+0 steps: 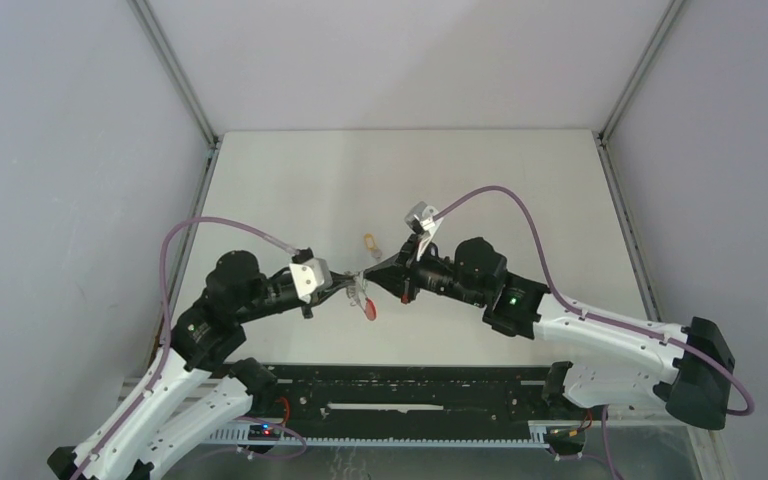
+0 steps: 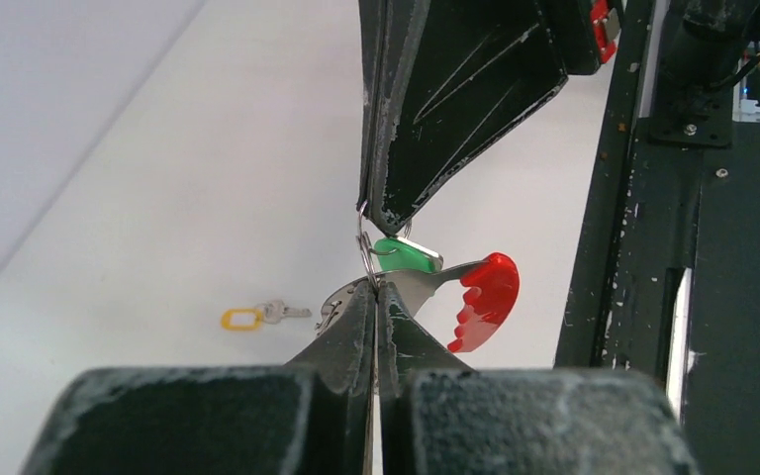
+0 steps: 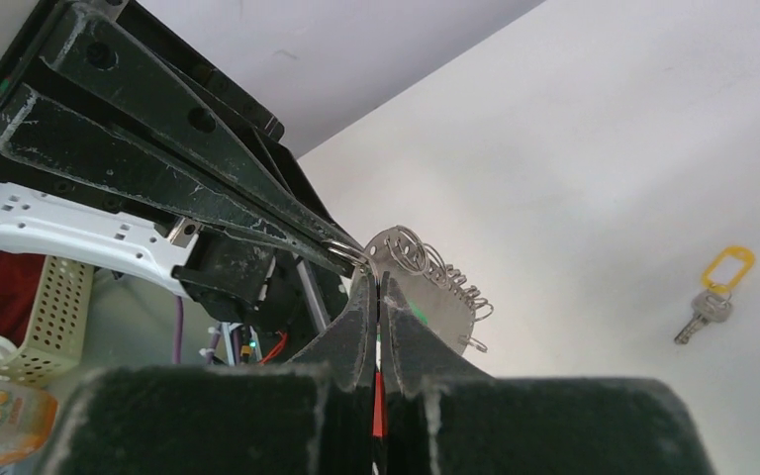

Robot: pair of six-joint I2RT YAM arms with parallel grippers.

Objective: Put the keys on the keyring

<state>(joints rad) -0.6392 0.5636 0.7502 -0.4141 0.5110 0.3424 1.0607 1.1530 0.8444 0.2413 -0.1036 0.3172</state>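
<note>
Both arms reach inward, elbows raised, and meet above the middle of the table (image 1: pixel 520 190), fingertips almost touching. The left gripper (image 1: pixel 350 289) is clenched on the keyring (image 2: pixel 480 295), grey metal with wire loops and a red curved section. The right gripper (image 1: pixel 370 278) pinches the small ring of the green-headed key (image 2: pixel 403 255), just beside the keyring. The yellow-headed key (image 1: pixel 369 241) lies flat on the table just beyond them.
</note>
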